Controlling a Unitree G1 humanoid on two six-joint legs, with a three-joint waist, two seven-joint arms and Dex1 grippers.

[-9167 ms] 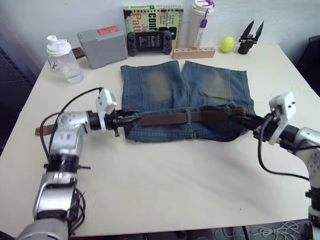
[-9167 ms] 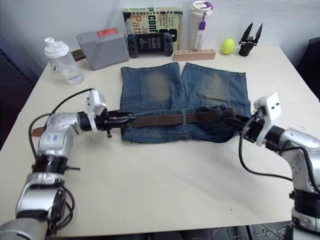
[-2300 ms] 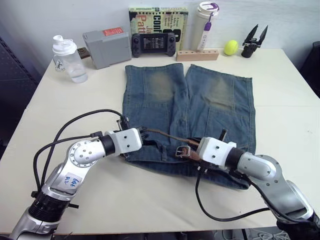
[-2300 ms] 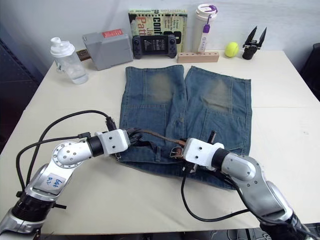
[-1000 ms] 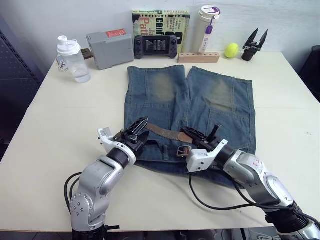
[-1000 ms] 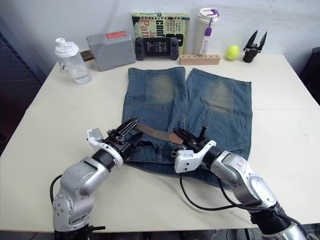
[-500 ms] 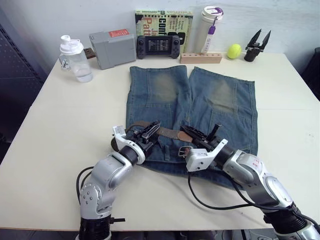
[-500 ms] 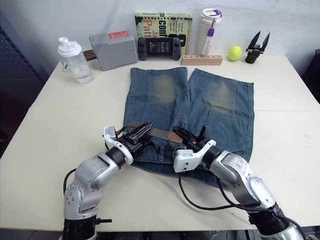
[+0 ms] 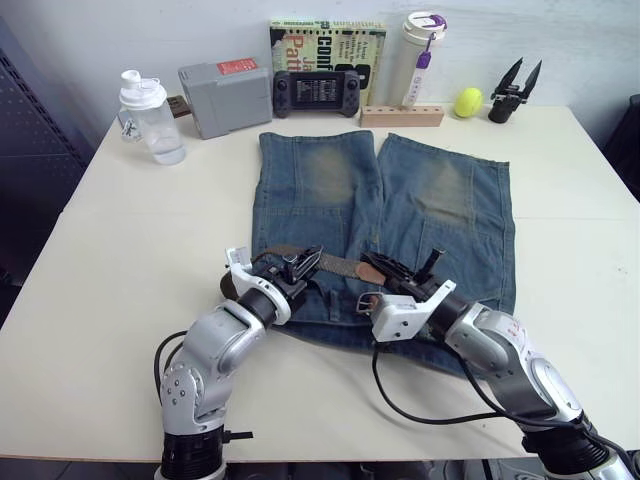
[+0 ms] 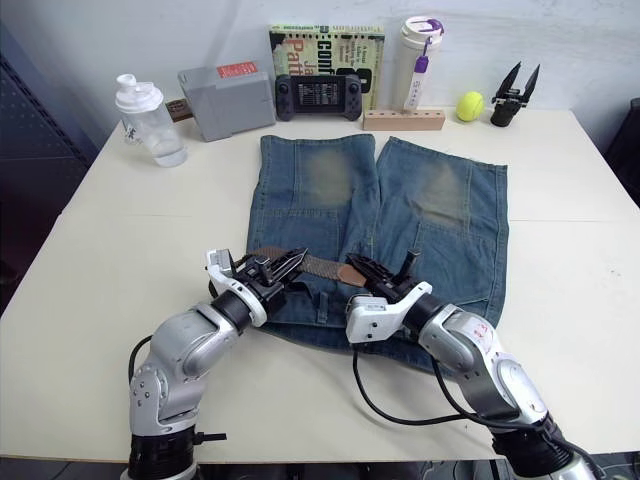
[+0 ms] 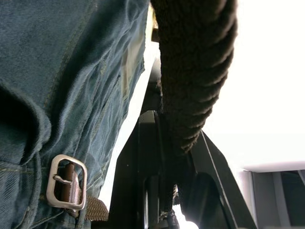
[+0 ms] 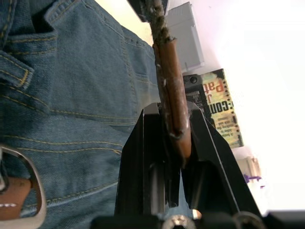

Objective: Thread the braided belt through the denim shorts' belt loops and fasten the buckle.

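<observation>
Belt handling is your main concern: the braided belt [image 10: 318,266] looks soft and floppy along its woven length, so it will likely sag and twist wherever you don't support it. Its reddish leather tip [image 12: 172,102] is the stiff part, best for feeding. It lies across the waistband of the denim shorts [image 10: 440,215], which are spread flat on the table [image 10: 120,230]. Your right gripper [image 12: 174,138] has its jaws closed on that leather tip. Your left gripper [image 11: 174,143] has its jaws pinched on the woven strap. The buckle [image 11: 66,182] rests on the denim close by, prong visible, not yet fastened. Light denim may ride up with the belt, so keep the tip low and hold near it.
</observation>
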